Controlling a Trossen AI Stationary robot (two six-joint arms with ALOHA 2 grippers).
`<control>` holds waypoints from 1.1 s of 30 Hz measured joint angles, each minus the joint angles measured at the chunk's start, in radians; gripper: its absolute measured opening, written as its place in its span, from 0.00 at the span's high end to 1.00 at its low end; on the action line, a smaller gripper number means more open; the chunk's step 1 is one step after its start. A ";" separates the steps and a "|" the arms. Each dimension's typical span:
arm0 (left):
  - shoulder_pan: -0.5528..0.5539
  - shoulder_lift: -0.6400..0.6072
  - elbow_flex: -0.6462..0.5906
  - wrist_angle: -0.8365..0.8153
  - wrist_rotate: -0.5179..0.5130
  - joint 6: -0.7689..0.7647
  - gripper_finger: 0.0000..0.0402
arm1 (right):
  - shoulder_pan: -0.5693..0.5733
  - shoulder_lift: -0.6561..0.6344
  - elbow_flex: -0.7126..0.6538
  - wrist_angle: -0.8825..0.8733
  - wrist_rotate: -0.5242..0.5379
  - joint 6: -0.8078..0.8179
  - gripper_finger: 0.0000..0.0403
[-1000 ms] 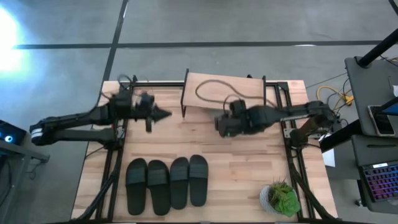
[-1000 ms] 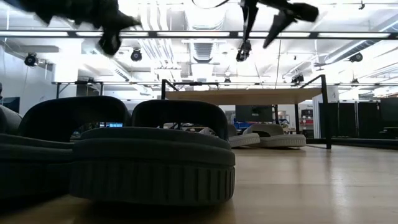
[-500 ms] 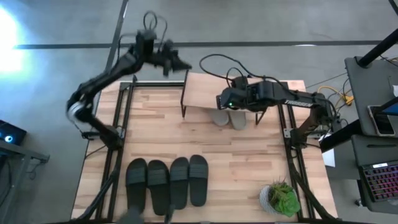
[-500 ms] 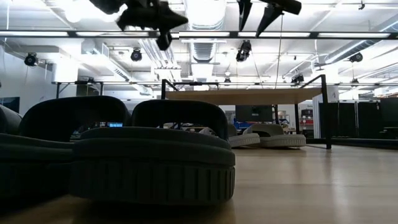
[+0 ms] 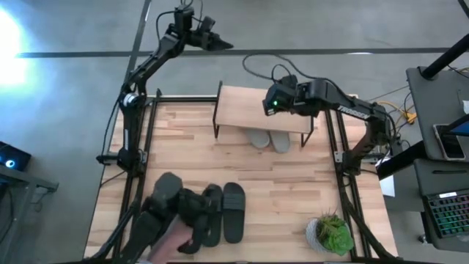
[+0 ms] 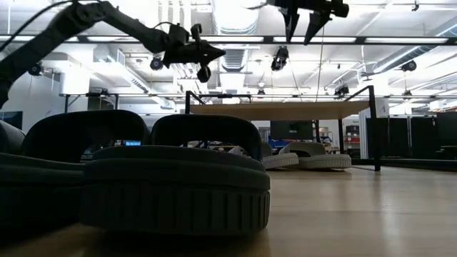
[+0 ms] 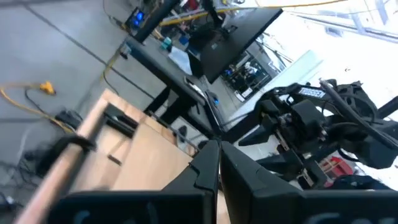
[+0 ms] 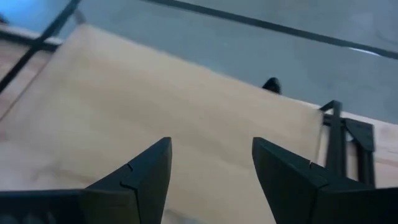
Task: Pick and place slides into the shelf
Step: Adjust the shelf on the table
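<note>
Two light grey slides (image 5: 268, 138) (image 6: 300, 157) lie side by side on the table under the shelf (image 5: 242, 110) (image 6: 285, 109), toes poking out toward the near edge. Black slides (image 5: 226, 213) (image 6: 178, 178) lie in a row at the near edge. My right gripper (image 5: 270, 101) (image 6: 303, 25) (image 8: 211, 165) hangs open above the shelf's plank (image 8: 155, 112), touching nothing. My left gripper (image 5: 226, 46) (image 6: 216, 51) (image 7: 219, 158) is shut and empty, raised high beyond the table's far edge.
A dark blurred shape with a pale patch (image 5: 167, 224), maybe a person's sleeve and hand, covers the left black slides in the high view. A potted plant (image 5: 333, 233) stands at the near right corner. Bare wood lies between shelf and slides. Black frame rails run along both table sides.
My left arm has swung up and away, from over the table's left part to beyond the far edge. My right gripper has moved from the table's middle toward the far edge and up over the shelf, uncovering the grey slides. The dark shape has come over the left black slides.
</note>
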 joint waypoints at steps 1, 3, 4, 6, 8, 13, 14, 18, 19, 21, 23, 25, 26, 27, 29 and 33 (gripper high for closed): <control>0.005 0.022 0.024 0.003 -0.009 0.000 1.00 | -0.020 0.000 -0.002 0.000 0.000 0.000 0.47; 0.015 0.062 0.045 0.006 -0.016 0.000 1.00 | -0.054 0.001 -0.004 0.000 -0.003 0.000 0.47; 0.021 0.082 0.045 0.003 -0.017 0.000 1.00 | -0.070 0.001 -0.005 0.001 -0.007 0.000 0.47; 0.037 0.120 0.042 -0.005 -0.019 0.000 1.00 | -0.095 0.001 -0.005 0.002 -0.009 -0.008 0.47; 0.056 0.156 0.041 -0.006 -0.018 -0.001 1.00 | -0.118 0.001 -0.004 0.002 -0.009 -0.018 0.47; 0.092 0.242 0.029 -0.010 -0.018 -0.003 1.00 | -0.151 0.001 0.006 0.008 -0.009 -0.027 0.47; 0.094 0.259 0.028 -0.010 -0.018 -0.001 1.00 | -0.154 0.001 0.006 0.008 -0.009 -0.029 0.47; 0.085 0.326 0.026 -0.008 0.036 -0.005 1.00 | -0.163 0.002 0.005 0.010 -0.009 -0.035 0.47; 0.080 0.340 0.021 -0.008 0.063 -0.019 1.00 | -0.163 0.002 0.005 0.010 -0.009 -0.035 0.47; 0.070 0.359 -0.001 -0.010 0.100 -0.024 1.00 | -0.164 0.002 0.004 0.010 -0.009 -0.038 0.47; 0.059 0.363 -0.029 -0.011 0.099 -0.021 1.00 | -0.164 0.002 0.004 0.010 -0.009 -0.038 0.47; 0.050 0.361 -0.065 -0.006 0.096 -0.005 1.00 | -0.162 0.002 0.004 0.010 -0.009 -0.037 0.47; 0.047 0.359 -0.085 -0.005 0.096 0.008 1.00 | -0.162 0.002 0.004 0.010 -0.009 -0.037 0.47; 0.044 0.356 -0.105 -0.009 0.094 0.025 1.00 | -0.163 0.002 0.004 0.010 -0.009 -0.038 0.47; 0.042 0.350 -0.133 -0.013 0.084 0.052 1.00 | -0.162 0.002 0.004 0.008 -0.009 -0.037 0.47; 0.042 0.283 -0.188 -0.046 0.097 0.113 1.00 | -0.163 0.002 0.004 0.008 -0.009 -0.037 0.47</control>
